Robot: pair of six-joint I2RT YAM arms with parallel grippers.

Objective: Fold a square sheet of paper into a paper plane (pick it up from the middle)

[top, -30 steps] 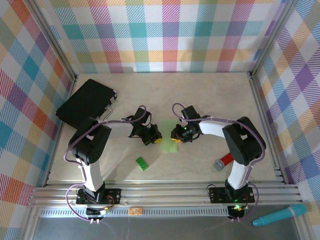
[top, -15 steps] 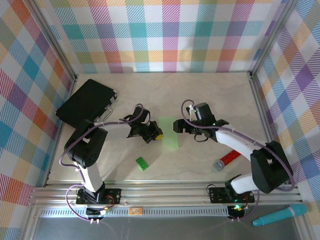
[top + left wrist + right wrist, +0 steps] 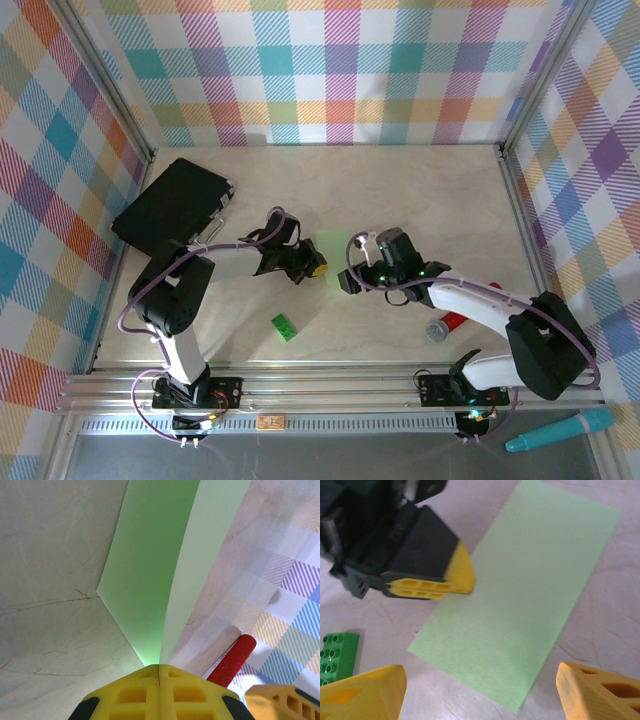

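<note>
The square sheet of paper (image 3: 336,258) is pale green and doubled over into a long rectangle (image 3: 520,590) on the table's middle. My left gripper (image 3: 316,268) is shut on its left long edge. In the left wrist view the two layers (image 3: 150,570) fan out from the closed yellow fingertips (image 3: 160,672). My right gripper (image 3: 351,262) hovers open over the near end of the strip, its yellow fingers (image 3: 367,690) spread wider than the paper and holding nothing. The left gripper (image 3: 455,577) also appears in the right wrist view, pressed at the paper's edge.
A small bright-green brick (image 3: 285,327) (image 3: 337,650) lies near-left of the paper. A red and grey cylinder (image 3: 447,322) (image 3: 232,660) lies to the right. A black case (image 3: 175,205) sits at the back left. A teal pen (image 3: 560,430) lies outside the frame rail.
My right gripper let go of the paper and opened wide, swung off to the right, then came back over the paper's near end. The left gripper stayed shut at the paper's edge.
</note>
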